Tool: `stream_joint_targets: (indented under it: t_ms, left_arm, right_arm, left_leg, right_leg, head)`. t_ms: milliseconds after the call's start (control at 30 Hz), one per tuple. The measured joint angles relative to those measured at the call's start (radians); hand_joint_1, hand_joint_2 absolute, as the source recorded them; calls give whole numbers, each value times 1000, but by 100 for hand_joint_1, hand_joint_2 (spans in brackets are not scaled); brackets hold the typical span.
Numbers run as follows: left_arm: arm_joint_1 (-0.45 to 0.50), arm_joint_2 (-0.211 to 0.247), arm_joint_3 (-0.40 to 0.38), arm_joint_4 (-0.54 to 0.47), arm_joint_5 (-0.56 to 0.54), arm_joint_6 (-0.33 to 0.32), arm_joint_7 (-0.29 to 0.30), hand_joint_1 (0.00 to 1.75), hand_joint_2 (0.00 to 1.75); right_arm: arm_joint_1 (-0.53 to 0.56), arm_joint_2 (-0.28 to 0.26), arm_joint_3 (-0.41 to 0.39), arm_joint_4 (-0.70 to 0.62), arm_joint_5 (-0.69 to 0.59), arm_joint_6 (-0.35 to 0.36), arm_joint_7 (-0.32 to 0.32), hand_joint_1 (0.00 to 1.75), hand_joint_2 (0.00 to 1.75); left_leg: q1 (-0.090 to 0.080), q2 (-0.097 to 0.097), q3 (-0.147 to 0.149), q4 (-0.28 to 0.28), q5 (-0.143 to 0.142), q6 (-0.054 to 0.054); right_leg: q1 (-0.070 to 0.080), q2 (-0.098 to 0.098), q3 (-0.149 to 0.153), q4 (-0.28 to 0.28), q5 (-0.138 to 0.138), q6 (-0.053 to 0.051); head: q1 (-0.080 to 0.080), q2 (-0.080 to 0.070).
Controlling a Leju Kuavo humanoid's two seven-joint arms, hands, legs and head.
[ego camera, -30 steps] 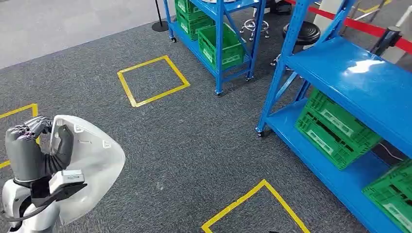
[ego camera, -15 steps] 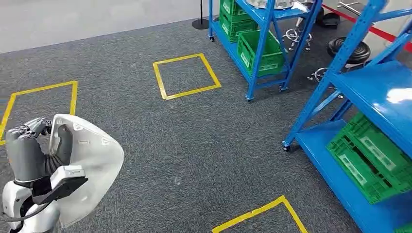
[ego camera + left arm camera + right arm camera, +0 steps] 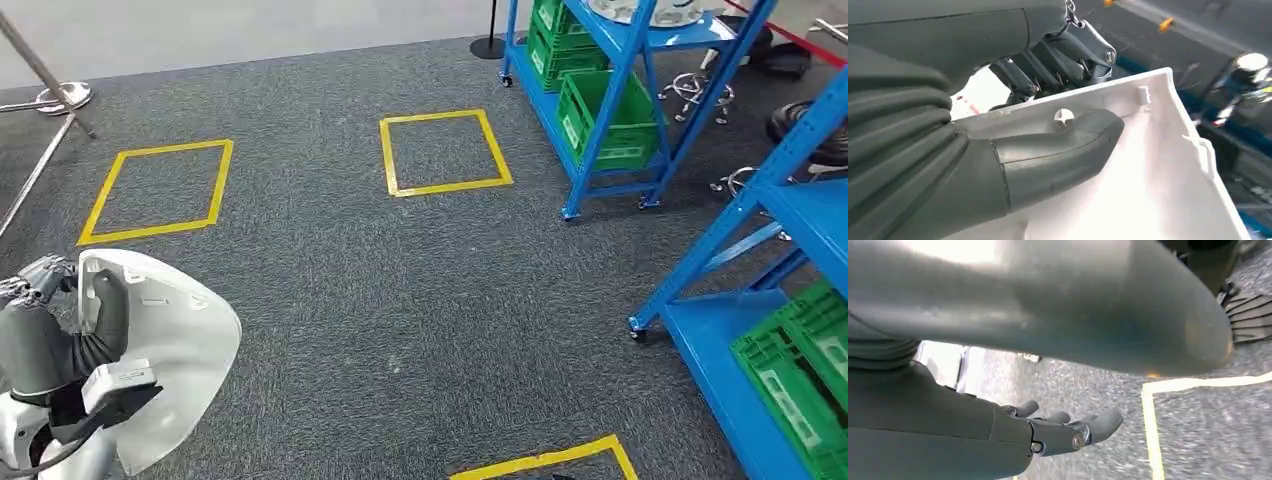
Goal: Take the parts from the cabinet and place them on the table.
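Your left hand [image 3: 45, 330] grips the white shell part [image 3: 165, 355] low at the near left of the head view, over grey carpet [image 3: 400, 300]. The thumb [image 3: 1058, 160] lies flat along the part's inner face, beside a small round clip boss; the darker fingers [image 3: 1058, 62] curl over the top edge and press the far side, so the panel is pinched between thumb and fingers. In the head view the part's long axis runs roughly from the fingers down toward your body, with the hollow, ribbed face turned toward the hand and the rounded edge bulging away to your right. Small tabs stand along the rim past the thumb tip. Your right hand [image 3: 1058, 432] hangs above the carpet with its fingers gently curved and a little apart, nothing between them. A yellow tape line [image 3: 1153, 430] crosses the floor just beyond those fingertips. Well ahead of the part you have two yellow tape squares [image 3: 445, 150] on the carpet. Farther to your right stand blue shelving racks [image 3: 625, 110] carrying green crates [image 3: 600, 120]. The nearer rack's lower shelf holds another green crate at the right edge.
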Motion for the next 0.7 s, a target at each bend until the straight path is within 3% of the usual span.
stream_joint_targets:
  t_ms: [33,167,200,233,267,300,333,367,400,433,467,500,533,567,600,667,700]
  left_arm:
    - [-5,1,3,3,8,-36,6,175,175]
    - [-25,2,16,33,39,-87,4,175,175]
    - [-28,2,21,37,40,-88,3,175,175]
    - [-34,0,21,41,41,-88,-2,175,175]
    - [-46,-1,21,47,43,-89,-1,175,175]
    - [-52,-6,21,52,40,-89,0,175,175]
    - [-54,-12,21,58,28,-94,13,175,175]
    - [-55,-15,21,64,20,-104,28,175,175]
    - [-56,-18,20,74,10,-122,49,175,175]
    - [-59,-20,19,82,6,-136,65,175,175]
    - [-66,-20,19,91,6,-147,77,175,175]
    - [-75,-22,19,101,7,-157,83,175,175]
    - [-83,-26,19,110,10,-162,88,175,175]
    - [-91,-26,19,117,9,-165,91,175,175]
    - [-94,-26,19,124,10,-168,93,175,175]
    - [-97,-28,19,133,11,-170,93,175,175]
    - [-97,-26,20,138,12,-170,93,175,175]
  right_arm:
    - [-3,0,0,0,-1,0,0,0,0]
    - [-9,2,0,0,-9,3,-2,0,0]
    - [-12,2,0,0,-10,3,2,0,0]
    - [-12,2,0,0,-12,3,8,0,0]
    - [-10,2,0,0,-13,4,6,0,0]
    - [-7,2,0,0,-16,6,7,0,0]
    - [-4,2,-2,0,-19,8,7,0,0]
    - [-1,2,-3,0,-22,8,8,0,0]
    - [0,2,-6,0,-25,8,10,0,0]
    - [-1,2,-8,0,-27,9,10,0,0]
    - [-1,2,-10,0,-31,9,10,0,0]
    - [-2,0,-12,0,-34,9,10,0,0]
    - [-2,0,-14,0,-35,9,10,0,0]
    - [-1,1,-17,0,-36,10,7,0,0]
    - [-2,1,-18,0,-37,10,5,0,0]
    - [-4,1,-20,0,-37,10,9,0,0]
    - [-5,1,-20,0,-37,10,11,0,0]
  left_leg:
    - [-9,63,28,-64,0,10]
    - [-20,13,28,-68,8,30]
    - [-6,1,39,-80,17,41]
    - [-6,-9,40,-84,18,45]
    - [-4,-20,38,-84,20,51]
    - [-4,-32,37,-84,20,54]
    - [-5,-47,35,-84,19,55]
    - [-5,-63,35,-82,19,55]
    - [-5,-78,35,-81,19,55]
    - [-4,-94,35,-79,19,54]
    - [-2,-109,35,-76,18,51]
    - [-1,-124,35,-73,17,47]
    - [1,-135,32,-69,15,41]
    - [-5,-146,25,-62,13,31]
    - [-2,-157,22,-66,16,23]
    - [3,-178,21,-76,24,9]
    - [3,-185,13,-75,24,2]
  right_leg:
    - [3,-11,4,0,-4,5]
    - [2,-54,17,-9,-8,27]
    - [1,-39,18,-6,-15,38]
    - [-3,28,11,14,-28,41]
    - [-3,69,-18,73,-62,41]
    - [-3,87,-58,150,-98,41]
    - [-3,93,-102,233,-130,42]
    - [-2,95,-138,293,-141,42]
    - [-2,96,-150,302,-128,42]
    - [-3,98,-138,259,-87,41]
    - [-5,102,-105,179,-36,39]
    - [-8,121,-62,81,14,40]
    - [-14,172,-34,11,27,41]
    - [-12,191,-29,2,19,45]
    - [-11,170,-29,3,21,39]
    - [-4,152,-25,3,22,27]
    - [-10,137,-21,-6,28,18]
  head:
    - [0,0]
    - [1,0]
    - [1,0]
    - [2,0]
    - [3,0]
    - [6,0]
    - [6,0]
    - [6,0]
    - [6,0]
    - [6,0]
    - [6,0]
    - [6,0]
    - [6,0]
    - [6,0]
    - [5,0]
    - [6,0]
    - [6,0]
